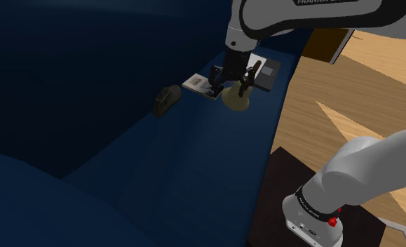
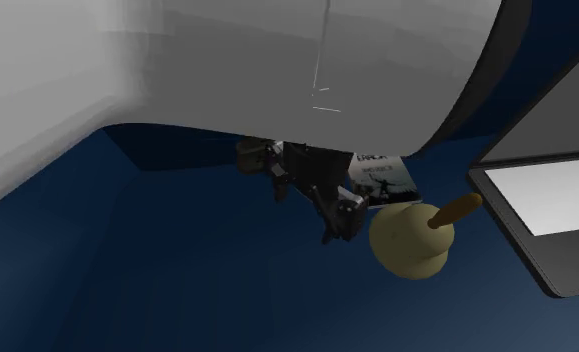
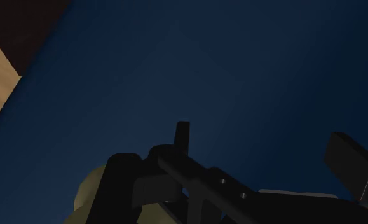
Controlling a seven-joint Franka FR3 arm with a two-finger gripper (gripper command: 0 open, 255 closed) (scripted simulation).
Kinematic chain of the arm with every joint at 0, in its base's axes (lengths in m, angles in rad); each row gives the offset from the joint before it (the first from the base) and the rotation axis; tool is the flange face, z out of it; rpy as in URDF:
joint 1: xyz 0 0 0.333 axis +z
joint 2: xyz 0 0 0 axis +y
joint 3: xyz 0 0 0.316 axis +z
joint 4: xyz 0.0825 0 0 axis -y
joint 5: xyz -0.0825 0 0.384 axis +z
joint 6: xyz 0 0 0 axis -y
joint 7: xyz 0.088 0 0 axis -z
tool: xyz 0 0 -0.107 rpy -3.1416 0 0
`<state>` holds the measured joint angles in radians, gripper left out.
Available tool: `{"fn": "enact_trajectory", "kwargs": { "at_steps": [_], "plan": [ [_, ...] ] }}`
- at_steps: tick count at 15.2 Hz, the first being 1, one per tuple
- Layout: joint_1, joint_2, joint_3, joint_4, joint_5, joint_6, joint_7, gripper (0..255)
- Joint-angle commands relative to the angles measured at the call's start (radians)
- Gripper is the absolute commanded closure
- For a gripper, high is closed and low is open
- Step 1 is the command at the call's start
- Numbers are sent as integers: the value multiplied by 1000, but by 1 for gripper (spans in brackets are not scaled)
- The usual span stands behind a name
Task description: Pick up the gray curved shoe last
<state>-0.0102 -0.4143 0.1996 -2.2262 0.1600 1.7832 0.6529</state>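
Shoulder view: gripper (image 1: 231, 84), jaws spread and empty, hangs by a beige handled ball (image 1: 236, 100) and a book (image 1: 196, 83); left of them the dark shoe last (image 1: 168, 99) lies slanting toward lower-left.

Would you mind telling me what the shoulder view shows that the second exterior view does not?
Shoulder view alone: the wooden floor, the arm's base, and the dark shoe last plainly, lying on the blue surface apart from the gripper. Second exterior view alone: the brown handle of the tan round object and lettering on the book; a dark shape under the white arm might be the shoe last, I cannot tell. Both: the gripper with fingers apart, the tan round object, the book and the flat device.
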Motion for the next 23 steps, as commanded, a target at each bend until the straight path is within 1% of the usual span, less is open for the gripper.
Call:
{"fn": "enact_trajectory", "kwargs": {
  "at_steps": [1, 6, 11, 14, 18, 19, 23],
  "plan": [
    [0, 59, 32, 46, 5, 28, 74, 0],
    [-5, 235, 94, 187, -21, 91, 242, 0],
    [5, 424, 134, 365, -82, 124, 411, 0],
    [23, 544, 143, 493, -130, 126, 509, 0],
    [62, 711, 136, 693, -194, 103, 627, 0],
    [67, 726, 134, 712, -199, 100, 636, 0],
    [66, 730, 132, 664, -200, 152, 635, 0]
  ]
}}
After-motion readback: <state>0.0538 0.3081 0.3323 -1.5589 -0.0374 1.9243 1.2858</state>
